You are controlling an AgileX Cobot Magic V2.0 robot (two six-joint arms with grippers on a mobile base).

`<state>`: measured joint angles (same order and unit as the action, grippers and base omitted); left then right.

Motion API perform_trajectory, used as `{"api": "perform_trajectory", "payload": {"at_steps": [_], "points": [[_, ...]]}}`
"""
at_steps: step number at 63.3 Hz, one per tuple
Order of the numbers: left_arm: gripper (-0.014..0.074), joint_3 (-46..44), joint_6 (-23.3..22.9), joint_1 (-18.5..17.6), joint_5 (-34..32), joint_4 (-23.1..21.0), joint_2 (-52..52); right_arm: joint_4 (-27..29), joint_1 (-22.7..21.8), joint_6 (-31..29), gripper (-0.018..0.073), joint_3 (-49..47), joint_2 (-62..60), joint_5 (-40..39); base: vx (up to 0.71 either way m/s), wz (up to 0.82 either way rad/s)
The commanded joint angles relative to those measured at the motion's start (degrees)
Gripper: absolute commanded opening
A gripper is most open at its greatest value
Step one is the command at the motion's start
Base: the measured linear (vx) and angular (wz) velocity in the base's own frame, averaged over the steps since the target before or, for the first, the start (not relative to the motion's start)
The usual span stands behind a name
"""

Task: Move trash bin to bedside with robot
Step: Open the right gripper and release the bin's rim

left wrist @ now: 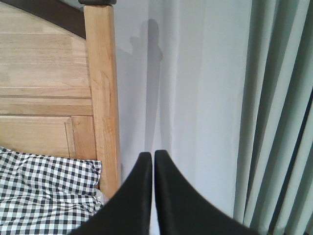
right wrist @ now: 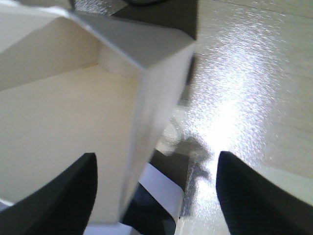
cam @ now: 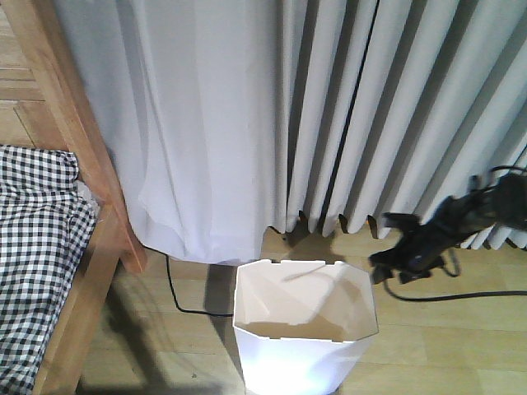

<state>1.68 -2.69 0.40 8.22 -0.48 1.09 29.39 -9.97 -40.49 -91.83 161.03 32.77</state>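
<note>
— Pale curtains [cam: 346,107] are seen behind; where is the trash bin [cam: 303,329] placed?

— Lower centre, right of the bedside [cam: 74,247]. Its wall is clear of the right pincer [right wrist: 156,191], held apart; left pincer [left wrist: 152,161] is together.

Pale pleated curtains [cam: 395,107] hang over seemingly wooden, glossy floor [cam: 461,329].

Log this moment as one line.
right tool: open, clear of trash bin rim | left tool: shut, empty | bin: floor, right of bed
</note>
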Motion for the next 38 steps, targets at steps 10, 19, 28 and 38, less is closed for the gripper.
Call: {"api": "perform_trajectory", "payload": {"at_steps": [10, 19, 28, 38], "points": [[-0.0006, 1.63, -0.53, -0.18, -4.17, -0.47, 0.55, -2.87, -6.07, 0.54, 0.044, 7.45, -13.13, 1.29, 0.0, 0.0], [-0.0006, 1.63, -0.53, -0.18, -4.17, -0.47, 0.55, -7.71, -6.64, 0.69, 0.0439, 12.59, -21.92, 1.32, 0.0, 0.0], [-0.0006, 1.63, -0.53, -0.18, -4.17, -0.47, 0.55, -13.41, -6.64, 5.26, 0.0436, 15.84, -32.06, 1.84, 0.0, 0.0], [-0.0006, 1.63, -0.53, -0.18, -4.17, -0.47, 0.55, -19.68, -6.41, 11.97, 0.0435, 15.87, -44.25, 5.91, 0.0, 0.0]]}}
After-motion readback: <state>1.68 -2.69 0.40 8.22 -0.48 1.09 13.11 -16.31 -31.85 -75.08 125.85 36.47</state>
